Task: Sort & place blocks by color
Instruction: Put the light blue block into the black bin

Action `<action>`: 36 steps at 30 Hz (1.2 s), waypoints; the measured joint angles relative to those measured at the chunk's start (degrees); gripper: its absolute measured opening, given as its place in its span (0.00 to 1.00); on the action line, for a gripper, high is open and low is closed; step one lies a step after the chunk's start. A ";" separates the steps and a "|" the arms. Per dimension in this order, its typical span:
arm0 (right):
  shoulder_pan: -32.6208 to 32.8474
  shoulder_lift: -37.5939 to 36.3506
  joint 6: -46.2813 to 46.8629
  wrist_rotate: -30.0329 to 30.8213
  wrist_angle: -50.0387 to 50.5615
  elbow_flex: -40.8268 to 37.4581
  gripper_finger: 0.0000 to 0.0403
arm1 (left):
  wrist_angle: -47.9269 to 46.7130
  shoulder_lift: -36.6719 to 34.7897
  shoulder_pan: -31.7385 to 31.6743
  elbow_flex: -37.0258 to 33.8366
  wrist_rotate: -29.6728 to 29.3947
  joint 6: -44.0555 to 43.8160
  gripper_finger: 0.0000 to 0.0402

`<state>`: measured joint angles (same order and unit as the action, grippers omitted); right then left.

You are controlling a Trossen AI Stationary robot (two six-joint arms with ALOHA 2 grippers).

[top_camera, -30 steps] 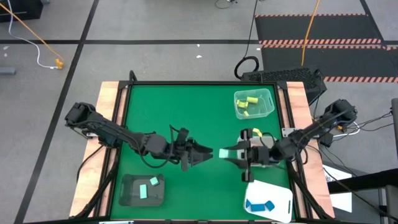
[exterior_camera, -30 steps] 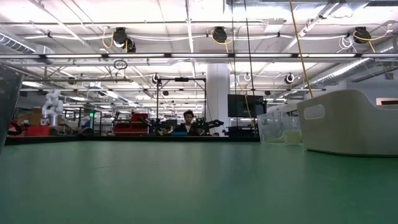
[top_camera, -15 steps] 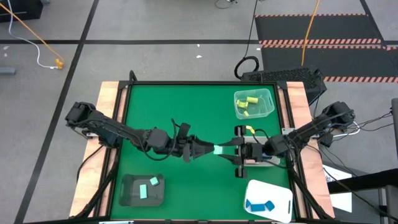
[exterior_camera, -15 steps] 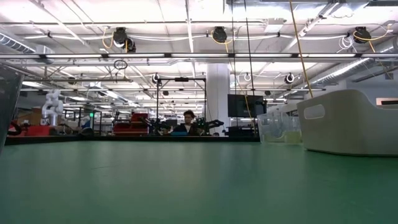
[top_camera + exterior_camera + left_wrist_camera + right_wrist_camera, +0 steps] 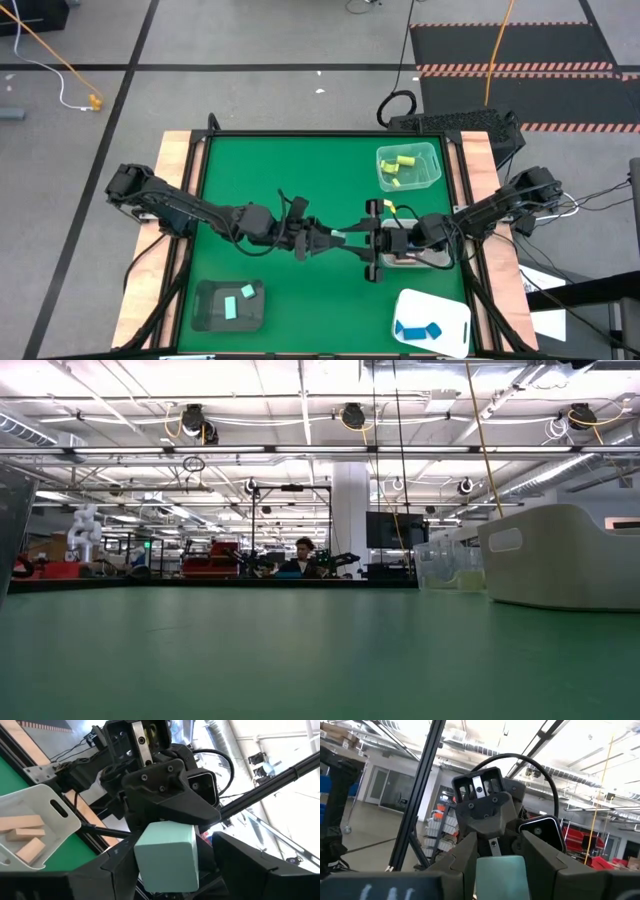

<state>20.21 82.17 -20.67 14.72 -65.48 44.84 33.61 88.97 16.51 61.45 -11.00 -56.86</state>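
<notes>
My overhead camera looked straight down on the whole green table [image 5: 270,180], both my arms reaching in from its sides. My low camera sat at table-top height, facing level across the green surface [image 5: 300,660] into the room, with the white tray [image 5: 560,560] close at its right; my arms did not show there. My left wrist camera faced my right arm at very close range, the mint block [image 5: 166,852] filling its foreground. My right wrist camera faced back at my left arm, equally near, sharing that same block [image 5: 500,875].
</notes>
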 joint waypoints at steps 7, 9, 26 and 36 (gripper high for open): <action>0.00 -0.04 -0.39 -0.27 -0.47 0.00 0.29 | 0.11 0.02 0.10 0.00 1.03 3.75 0.41; 0.04 -0.13 -0.07 -0.44 -0.92 0.02 0.28 | 1.13 0.08 0.33 -0.01 1.65 6.82 0.35; 0.93 -4.44 17.01 0.65 2.35 -0.13 0.28 | 2.59 0.02 0.15 -0.02 2.25 5.75 0.35; 3.18 -19.21 34.15 0.40 29.79 -0.11 0.35 | -3.99 0.00 0.28 0.02 9.25 5.92 0.38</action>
<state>23.38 62.96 13.49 15.12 -35.69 44.73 29.61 88.97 16.80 61.47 -1.75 -50.94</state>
